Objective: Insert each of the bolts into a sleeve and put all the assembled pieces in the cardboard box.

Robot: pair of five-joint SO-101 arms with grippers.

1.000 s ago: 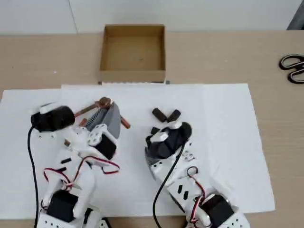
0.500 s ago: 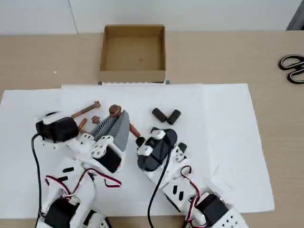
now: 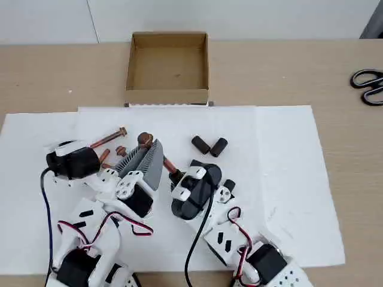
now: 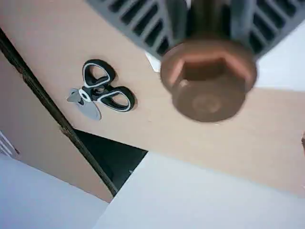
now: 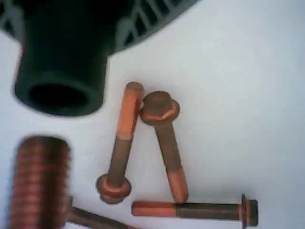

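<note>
My left gripper (image 3: 149, 148) is shut on a copper bolt (image 3: 145, 140); its hex head (image 4: 207, 78) sticks out between the grey fingers (image 4: 138, 19). The bolt's threaded end (image 5: 40, 181) points toward my right gripper (image 3: 178, 178), which is shut on a black sleeve (image 5: 62, 62). The sleeve's open mouth lies close to the thread tip, apart from it. Four loose bolts (image 5: 164, 138) lie on the white paper (image 3: 281, 173) by the left arm. Two black sleeves (image 3: 209, 145) lie mid-paper, a third (image 3: 229, 186) beside the right arm. The cardboard box (image 3: 167, 89) stands behind the paper.
Black-handled scissors (image 3: 368, 84) lie at the far right on the wooden table (image 3: 287, 72), off the paper. The two arms stand close together near the paper's front edge. Bare paper stretches to the right of the right arm.
The left gripper has shifted right and slightly nearer with the bolt. The right gripper has swung left with the sleeve, bringing it up to the bolt's threaded end.
</note>
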